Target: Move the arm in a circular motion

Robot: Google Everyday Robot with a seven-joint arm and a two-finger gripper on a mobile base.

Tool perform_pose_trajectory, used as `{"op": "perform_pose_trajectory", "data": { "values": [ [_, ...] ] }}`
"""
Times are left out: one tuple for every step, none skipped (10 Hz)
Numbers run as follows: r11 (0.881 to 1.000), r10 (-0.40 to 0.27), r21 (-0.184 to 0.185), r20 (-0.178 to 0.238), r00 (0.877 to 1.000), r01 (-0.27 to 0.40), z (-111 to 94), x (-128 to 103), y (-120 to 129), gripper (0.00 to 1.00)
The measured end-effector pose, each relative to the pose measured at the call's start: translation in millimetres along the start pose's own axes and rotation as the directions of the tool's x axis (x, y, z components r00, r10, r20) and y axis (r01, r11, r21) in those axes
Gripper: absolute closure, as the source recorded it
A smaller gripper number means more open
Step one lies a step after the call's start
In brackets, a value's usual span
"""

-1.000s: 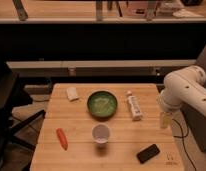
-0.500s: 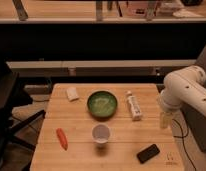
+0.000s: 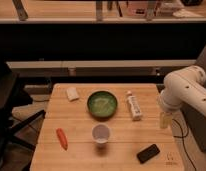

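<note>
The large white arm (image 3: 183,90) of thick rounded segments comes in from the right edge, its bulky elbow above the table's right side. Its narrower pale tip, the gripper (image 3: 165,120), hangs down over the right edge of the wooden table (image 3: 81,150), right of the small white bottle (image 3: 133,106). Nothing shows in the gripper.
On the table lie a green bowl (image 3: 102,104), a white cup (image 3: 100,133), an orange carrot (image 3: 61,138), a white sponge-like block (image 3: 72,93) and a black phone (image 3: 148,153). A dark chair (image 3: 8,110) stands left. A shelf runs behind.
</note>
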Motion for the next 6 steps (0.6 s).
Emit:
{"op": "perform_pose_trajectory", "data": {
  "values": [
    [1.0, 0.0, 0.0, 0.0, 1.0, 0.0, 0.0, 0.0, 0.0, 0.2],
    [1.0, 0.0, 0.0, 0.0, 1.0, 0.0, 0.0, 0.0, 0.0, 0.2],
    [1.0, 0.0, 0.0, 0.0, 1.0, 0.0, 0.0, 0.0, 0.0, 0.2],
    [1.0, 0.0, 0.0, 0.0, 1.0, 0.0, 0.0, 0.0, 0.0, 0.2],
    [1.0, 0.001, 0.001, -0.001, 1.0, -0.001, 0.0, -0.1, -0.4, 0.2],
    [1.0, 0.004, 0.003, -0.007, 1.0, -0.004, 1.4, -2.4, -3.3, 0.2]
  ]
}}
